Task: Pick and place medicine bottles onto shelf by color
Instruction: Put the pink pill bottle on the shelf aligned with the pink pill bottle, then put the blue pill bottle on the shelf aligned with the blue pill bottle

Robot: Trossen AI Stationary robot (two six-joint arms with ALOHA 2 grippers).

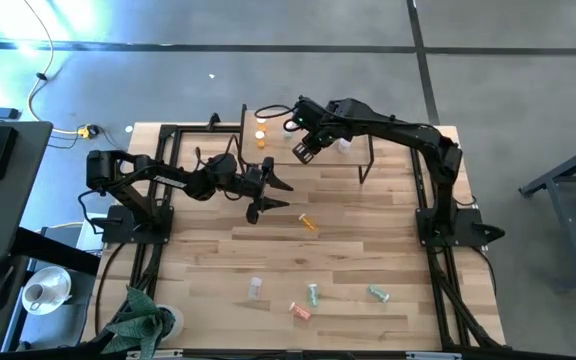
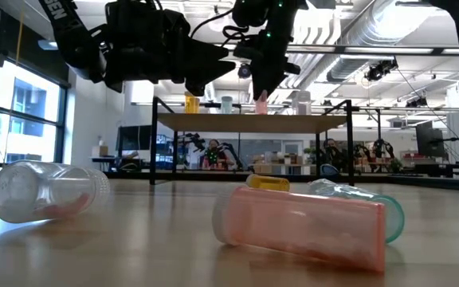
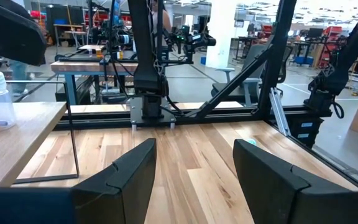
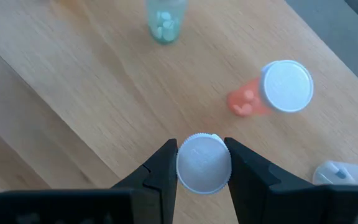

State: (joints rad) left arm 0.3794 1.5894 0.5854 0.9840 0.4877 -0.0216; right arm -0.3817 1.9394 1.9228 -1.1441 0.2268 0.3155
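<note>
My right gripper pinched 1 white-capped pink bottle above the light wood shelf; my left gripper hovered spread and empty over the wooden table.

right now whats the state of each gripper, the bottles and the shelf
right gripper: shut on a white-capped bottle, over the shelf
left gripper: open, empty, above the table
shelf: several bottles standing on it, an orange one among them
yellow bottle: lying on the table near the middle
front bottles: four lying on the table, not yet picked up
</note>
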